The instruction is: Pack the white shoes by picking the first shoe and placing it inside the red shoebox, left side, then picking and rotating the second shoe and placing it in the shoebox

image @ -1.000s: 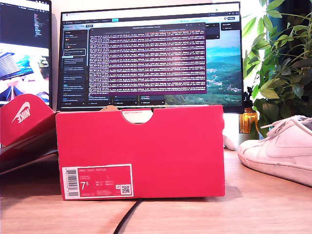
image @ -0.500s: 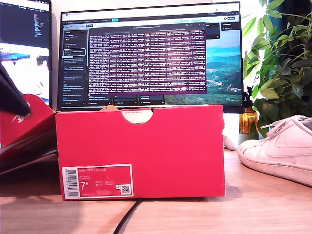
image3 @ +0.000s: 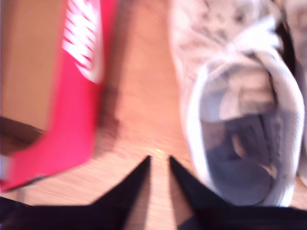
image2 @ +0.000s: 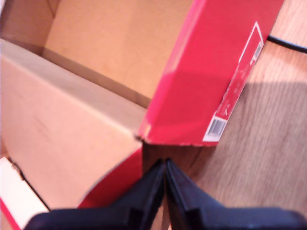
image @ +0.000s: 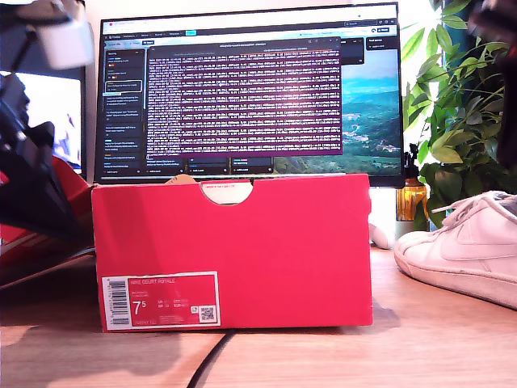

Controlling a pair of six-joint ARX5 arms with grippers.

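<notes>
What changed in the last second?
An arm has swung in over the lid at the exterior view's left, covering its swoosh; another dark blur shows at that view's top right. Nothing gripped. The red shoebox, white shoe and monitor stayed put.

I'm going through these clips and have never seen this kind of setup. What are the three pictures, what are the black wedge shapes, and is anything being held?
You are looking at two robot arms, photographed by three cameras at the same moment. One camera stands on the desk facing the red shoebox, with a white shoe at the exterior view's right and a monitor behind. The other two cameras ride on the arms, looking past the grippers. The black wedges are their fingers. My first gripper is shut and holds nothing, above the box's corner and open lid. My second gripper is slightly open and empty, hovering beside the shoe's opening. The box interior that shows is bare cardboard. Nothing is held.
</notes>
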